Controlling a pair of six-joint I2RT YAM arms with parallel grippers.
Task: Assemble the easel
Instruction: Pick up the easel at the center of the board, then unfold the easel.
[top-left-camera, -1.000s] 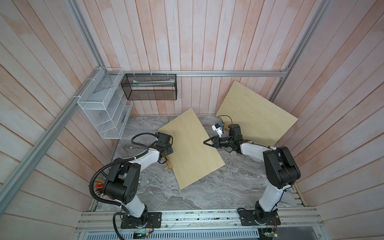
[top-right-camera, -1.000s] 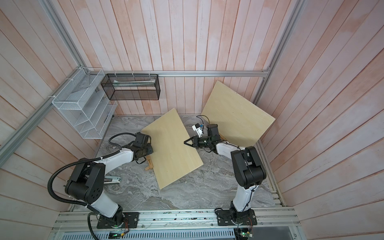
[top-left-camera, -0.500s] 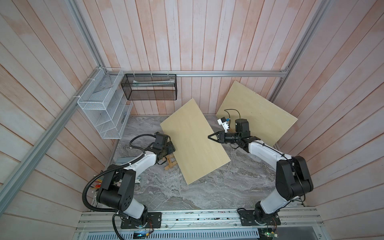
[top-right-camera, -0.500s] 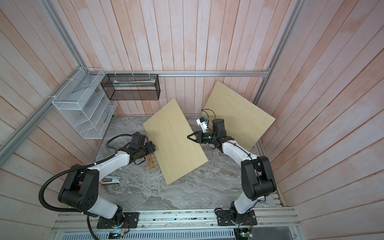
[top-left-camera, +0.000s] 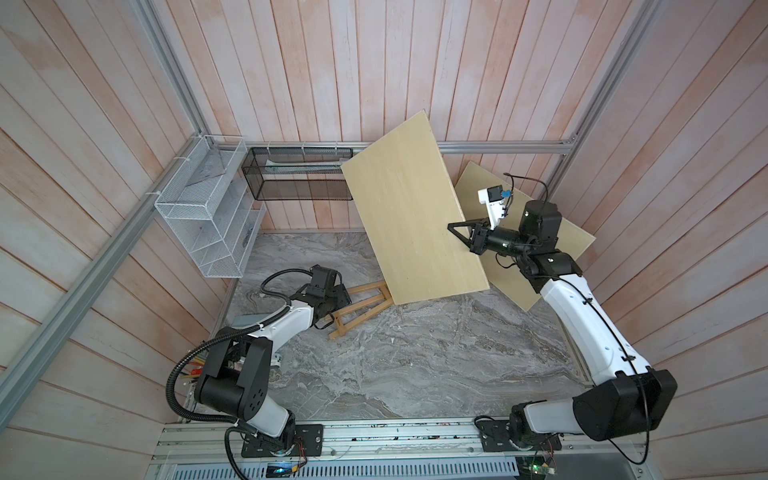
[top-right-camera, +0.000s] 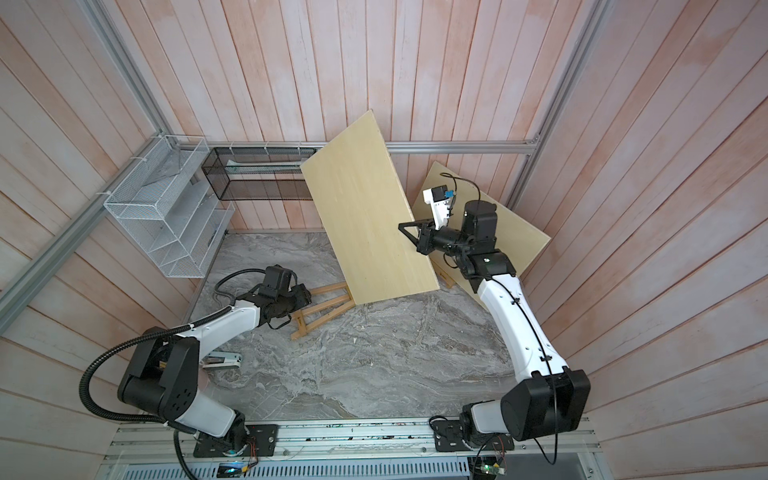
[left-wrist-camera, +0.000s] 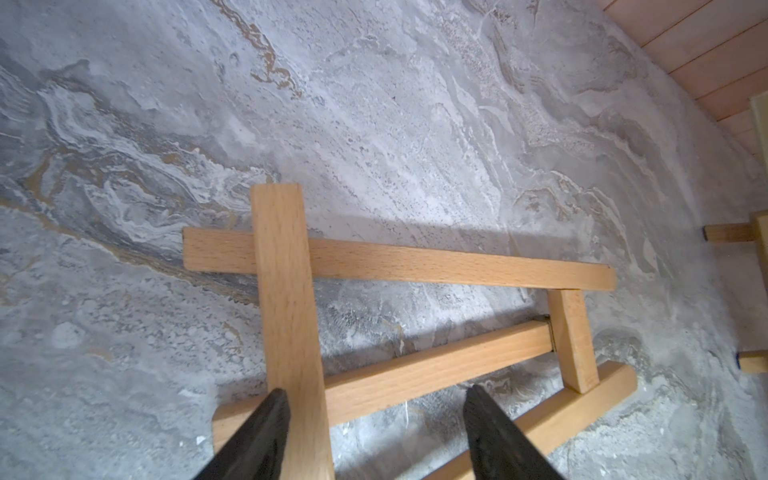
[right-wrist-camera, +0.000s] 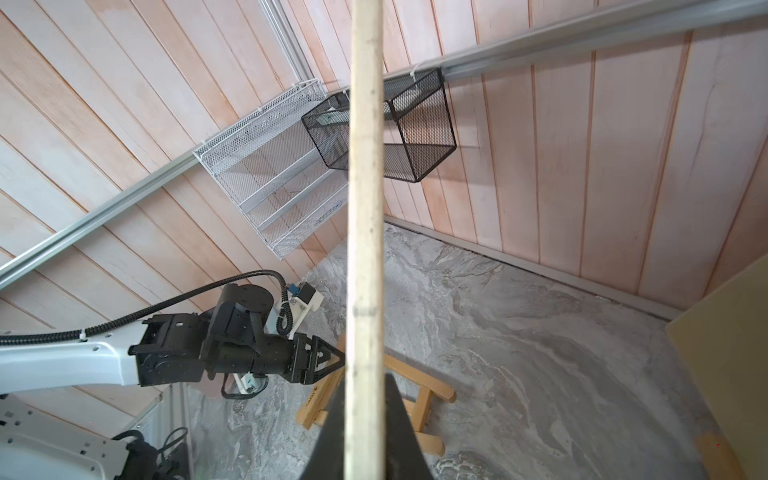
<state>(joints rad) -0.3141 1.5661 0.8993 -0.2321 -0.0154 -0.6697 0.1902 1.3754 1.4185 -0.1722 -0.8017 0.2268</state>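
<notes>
The right tool (top-left-camera: 453, 228) is clamped on the right edge of the board (top-left-camera: 411, 208), holding it tilted above the tabletop (top-left-camera: 415, 361), probably to clear the easel (top-left-camera: 361, 305) lying flat at left. The left tool (left-wrist-camera: 376, 397) straddles one easel leg, jaws apart, gripping nothing.

Bright even light, seemingly from above, soft shadows beside the easel (left-wrist-camera: 399, 266), wall planks (top-left-camera: 291, 62) bowed at frame edges

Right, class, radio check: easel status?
Left gripper open over easel frame, lying flat. Right gripper shut on wooden board, aloft. Second board leaning behind it.
</notes>
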